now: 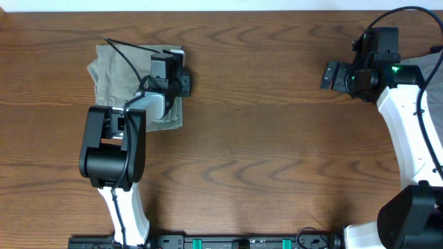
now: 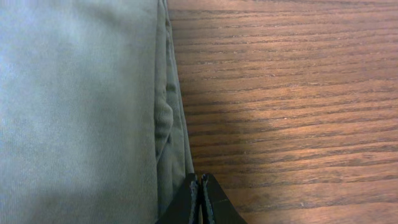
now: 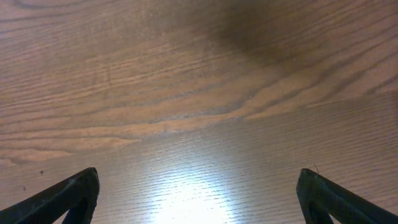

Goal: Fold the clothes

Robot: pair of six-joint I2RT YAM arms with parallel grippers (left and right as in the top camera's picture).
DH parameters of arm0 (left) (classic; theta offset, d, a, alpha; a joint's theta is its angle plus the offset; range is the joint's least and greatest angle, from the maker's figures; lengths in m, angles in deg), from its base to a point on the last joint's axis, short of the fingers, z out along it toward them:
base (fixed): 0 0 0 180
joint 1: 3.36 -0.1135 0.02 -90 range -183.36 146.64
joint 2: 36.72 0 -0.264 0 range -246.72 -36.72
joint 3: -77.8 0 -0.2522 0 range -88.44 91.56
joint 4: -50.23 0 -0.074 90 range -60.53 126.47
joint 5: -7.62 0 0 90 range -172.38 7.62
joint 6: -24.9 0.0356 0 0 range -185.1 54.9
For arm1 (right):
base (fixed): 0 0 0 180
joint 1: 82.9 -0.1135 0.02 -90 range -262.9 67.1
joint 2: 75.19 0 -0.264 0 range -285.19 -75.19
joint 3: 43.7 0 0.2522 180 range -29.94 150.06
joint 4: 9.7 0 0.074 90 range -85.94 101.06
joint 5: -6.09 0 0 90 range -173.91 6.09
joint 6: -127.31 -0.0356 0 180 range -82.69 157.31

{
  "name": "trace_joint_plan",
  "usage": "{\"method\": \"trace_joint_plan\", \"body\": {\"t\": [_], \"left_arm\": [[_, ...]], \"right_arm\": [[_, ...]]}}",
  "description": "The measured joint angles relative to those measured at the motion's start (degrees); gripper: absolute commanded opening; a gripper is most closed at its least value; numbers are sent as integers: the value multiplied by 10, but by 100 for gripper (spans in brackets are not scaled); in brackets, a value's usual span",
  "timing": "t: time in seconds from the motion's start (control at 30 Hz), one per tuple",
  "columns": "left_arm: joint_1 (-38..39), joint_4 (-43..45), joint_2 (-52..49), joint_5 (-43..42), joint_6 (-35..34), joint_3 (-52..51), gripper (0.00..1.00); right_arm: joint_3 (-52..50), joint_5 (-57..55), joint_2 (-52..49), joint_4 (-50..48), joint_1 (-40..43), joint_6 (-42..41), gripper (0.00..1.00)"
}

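The pale khaki shorts (image 1: pixel 119 77) lie folded into a compact stack at the far left of the table. In the left wrist view the shorts (image 2: pixel 74 112) fill the left half, with their layered folded edge running down the middle. My left gripper (image 1: pixel 181 80) sits over the stack's right edge. Its fingers (image 2: pixel 200 202) are pressed together with nothing visible between them, right beside the cloth edge. My right gripper (image 1: pixel 333 75) is far to the right, open and empty (image 3: pixel 199 193) over bare wood.
A grey garment (image 1: pixel 433 63) shows at the far right edge, behind the right arm. The wooden table (image 1: pixel 263 152) stretches between the two arms. The left arm's black cable loops over the shorts.
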Motion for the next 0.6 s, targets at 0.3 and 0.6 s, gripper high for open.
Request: {"method": "trace_joint_plan", "body": {"t": [0.3, 0.6], "left_arm": [[-1, 1, 0, 37, 45, 0, 6], [-4, 2, 0, 45, 51, 0, 6]], "right_arm": [[0, 0, 0, 0, 0, 0, 99], [0, 0, 0, 0, 0, 0, 99]]}}
